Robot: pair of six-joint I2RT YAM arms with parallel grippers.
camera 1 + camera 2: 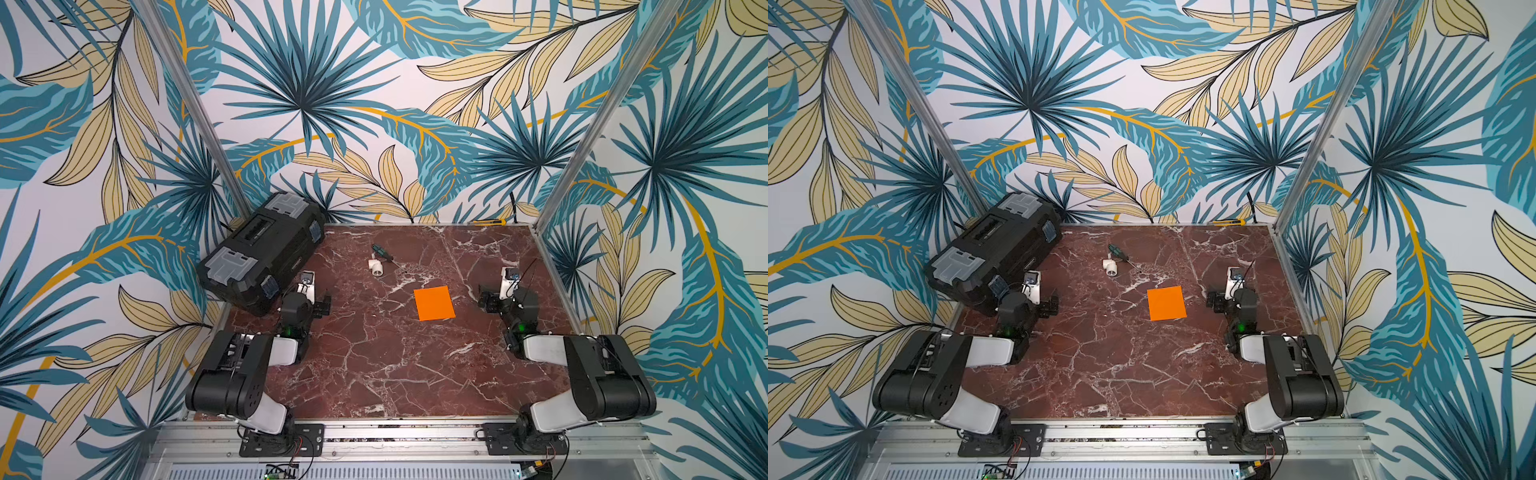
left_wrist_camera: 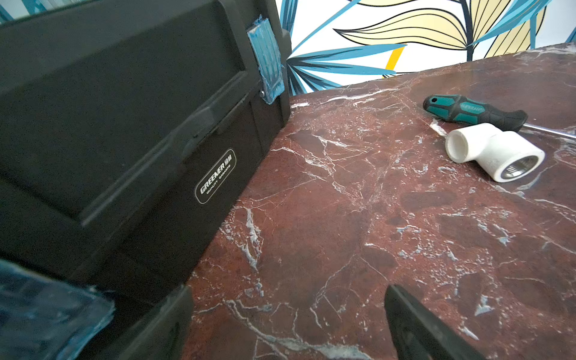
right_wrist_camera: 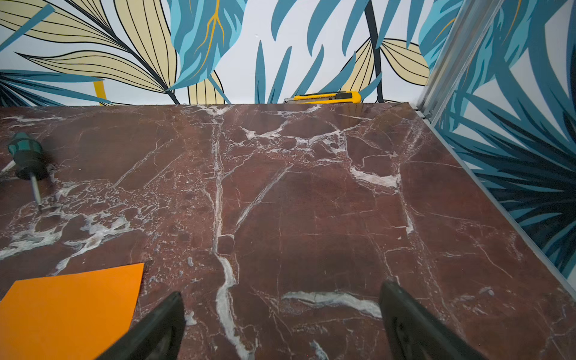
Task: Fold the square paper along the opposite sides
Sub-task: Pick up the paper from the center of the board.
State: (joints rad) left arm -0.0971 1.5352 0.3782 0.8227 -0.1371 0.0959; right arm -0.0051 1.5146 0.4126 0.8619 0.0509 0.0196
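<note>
Nearest the camera: aluminium mounting rail (image 1: 403, 434), carrying both arm bases at 6 o'clock of the tabletop (image 1: 374, 365). Left claw (image 1: 322, 305): released, jaws wide, empty, at 9 o'clock just beside the black toolbox (image 1: 262, 253). Right claw (image 1: 486, 299): released, jaws wide, empty, at 3 o'clock. Square paper (image 1: 434, 303): bright orange, flat, unfolded, a little toward 2 o'clock of the tabletop's middle. It is near the right claw, at that claw's 9 o'clock, and touches neither claw. Step in hand, as judged: first approach. Handling note: a thin sheet on a hard glossy surface will likely slide. Pin one side with one claw, tease up the opposite side with the other, carry it over until the two edges meet squarely, then press the crease. Surface: red-brown marble pattern, white veins. Also present: screwdriver (image 1: 382, 252) and white pipe elbow (image 1: 375, 267), just beside each other at 12 o'clock; yellow utility knife (image 1: 490, 222) on the far edge at 1 o'clock. Room: walls (image 1: 332, 104) papered in teal and cream leaves.
</note>
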